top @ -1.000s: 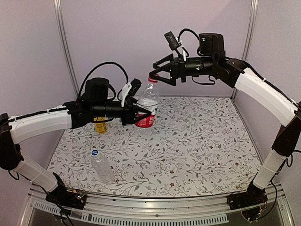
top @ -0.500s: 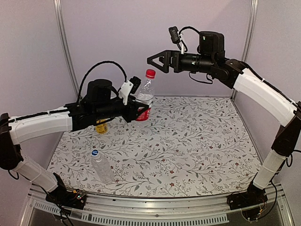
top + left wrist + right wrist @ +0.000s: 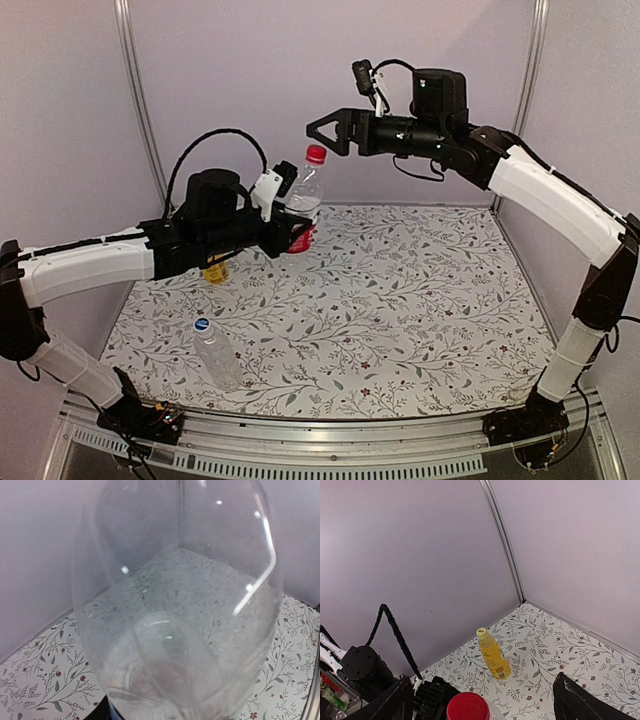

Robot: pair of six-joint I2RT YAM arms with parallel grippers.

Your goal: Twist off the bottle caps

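My left gripper point(image 3: 291, 233) is shut on the clear bottle with a red label point(image 3: 303, 205) and holds it tilted above the table. The bottle's red cap point(image 3: 316, 153) sits on its neck. This bottle point(image 3: 175, 605) fills the left wrist view and hides the fingers. My right gripper point(image 3: 318, 133) hangs open just above and behind the red cap point(image 3: 468, 706), not touching it. The yellow-liquid bottle point(image 3: 495, 656) with its yellow cap point(image 3: 482, 632) stands near the back wall. A clear unlabelled bottle point(image 3: 216, 352) with a blue cap point(image 3: 201, 324) is at the front left.
The flowered tablecloth point(image 3: 400, 310) covers the table. Purple walls with a metal corner post point(image 3: 502, 540) close in the back and sides. The yellow bottle point(image 3: 213, 270) stands half hidden behind my left arm.
My right gripper turned and drifted a little near the red cap. The left arm turned the bottle a little and shifted it at the same height.
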